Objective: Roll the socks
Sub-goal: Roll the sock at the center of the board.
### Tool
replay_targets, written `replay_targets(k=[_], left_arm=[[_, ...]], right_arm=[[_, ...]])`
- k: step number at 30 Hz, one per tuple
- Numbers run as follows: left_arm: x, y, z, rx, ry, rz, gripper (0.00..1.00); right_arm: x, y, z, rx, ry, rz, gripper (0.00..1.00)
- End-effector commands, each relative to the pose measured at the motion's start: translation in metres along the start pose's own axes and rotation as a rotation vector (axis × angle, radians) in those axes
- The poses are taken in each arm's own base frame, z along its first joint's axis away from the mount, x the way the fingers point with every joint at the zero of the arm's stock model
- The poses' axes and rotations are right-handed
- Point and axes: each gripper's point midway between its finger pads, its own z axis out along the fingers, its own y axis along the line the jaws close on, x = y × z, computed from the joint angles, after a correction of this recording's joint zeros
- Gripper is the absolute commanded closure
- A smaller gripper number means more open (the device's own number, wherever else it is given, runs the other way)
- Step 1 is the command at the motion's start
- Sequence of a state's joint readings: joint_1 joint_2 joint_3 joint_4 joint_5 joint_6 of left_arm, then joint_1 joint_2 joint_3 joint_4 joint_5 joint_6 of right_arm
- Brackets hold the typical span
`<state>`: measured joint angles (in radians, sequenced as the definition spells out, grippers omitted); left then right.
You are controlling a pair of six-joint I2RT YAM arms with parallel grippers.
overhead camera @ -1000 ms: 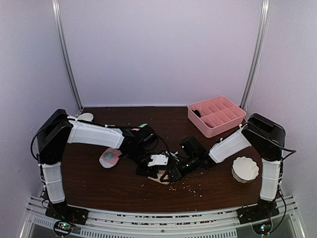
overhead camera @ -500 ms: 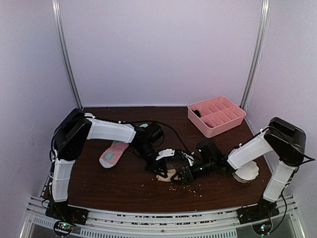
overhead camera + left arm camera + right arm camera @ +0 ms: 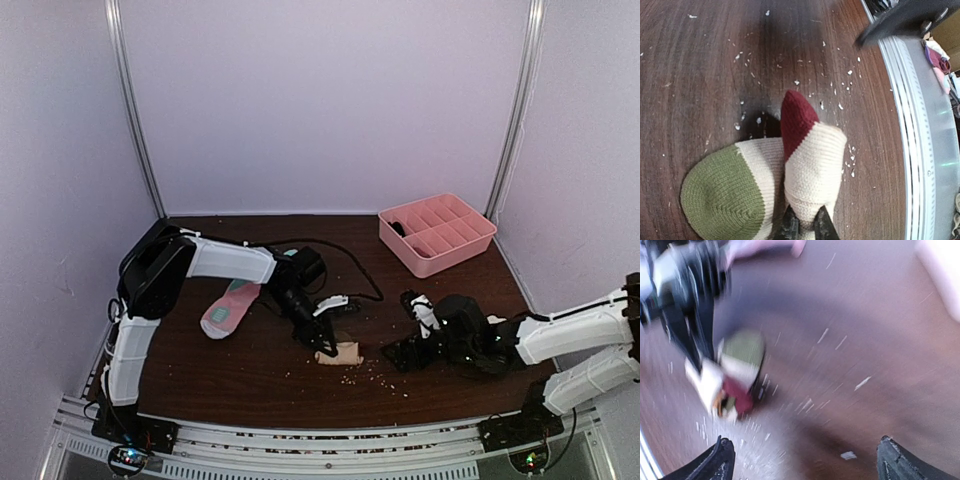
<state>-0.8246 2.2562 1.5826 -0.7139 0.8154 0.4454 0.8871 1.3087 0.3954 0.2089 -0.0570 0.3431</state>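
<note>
Two socks lie on the brown tabletop (image 3: 250,380). The beige sock (image 3: 812,165), bunched with its maroon toe and green heel showing, sits near the front edge. The left claw (image 3: 805,227) pinches its fabric from above. The right claw (image 3: 807,462), spread wide, stands apart to its right. The pink sock (image 3: 228,308) lies flat, well to the left.

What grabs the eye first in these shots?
The beige sock sits folded into a lump at the front centre of the table, with the left gripper shut on its end. The right gripper hangs wide open just right of it, holding nothing. A pink sock lies flat at the left, partly under the left arm, and white crumbs are scattered about.
</note>
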Motion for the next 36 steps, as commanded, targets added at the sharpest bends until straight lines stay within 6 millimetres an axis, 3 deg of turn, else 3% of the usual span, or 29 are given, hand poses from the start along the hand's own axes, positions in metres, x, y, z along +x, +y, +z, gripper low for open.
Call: replay_targets(k=[1, 3, 5, 6, 9, 15, 19, 23, 30, 36], left_arm=[[0.069, 0.022, 0.016, -0.027, 0.177, -0.188, 1.00], [0.068, 0.021, 0.016, -0.024, 0.165, -0.200, 1.00], [0.068, 0.018, 0.017, -0.008, 0.149, -0.220, 1.00], [0.067, 0.016, 0.018, 0.008, 0.137, -0.237, 1.00], [0.067, 0.009, 0.021, 0.058, 0.099, -0.286, 1.00], [0.076, 0.009, 0.031, 0.098, 0.114, -0.347, 1.00], [0.090, 0.022, 0.036, 0.048, 0.175, -0.355, 1.00], [0.099, 0.028, 0.036, 0.011, 0.212, -0.349, 1.00], [0.101, 0.030, 0.038, 0.017, 0.239, -0.341, 1.00], [0.102, 0.021, 0.041, 0.047, 0.244, -0.325, 1.00]], right_arm=[[-0.058, -0.058, -0.047, 0.288, -0.295, 0.151, 0.00], [-0.080, -0.050, -0.052, 0.090, -0.380, 0.269, 0.01], [-0.087, -0.017, -0.058, -0.030, -0.433, 0.075, 0.00], [-0.081, 0.001, -0.058, -0.023, -0.432, -0.094, 0.01], [-0.055, 0.029, -0.040, 0.051, -0.282, -0.458, 0.01], [-0.017, 0.090, -0.017, -0.101, -0.180, -0.838, 0.00], [0.002, 0.103, 0.010, -0.090, -0.061, -1.042, 0.17], [0.008, 0.110, 0.030, -0.099, -0.004, -1.145, 0.30], [0.007, 0.100, 0.057, -0.088, 0.066, -1.201, 0.48], [0.013, 0.080, 0.071, -0.091, 0.143, -1.179, 0.54]])
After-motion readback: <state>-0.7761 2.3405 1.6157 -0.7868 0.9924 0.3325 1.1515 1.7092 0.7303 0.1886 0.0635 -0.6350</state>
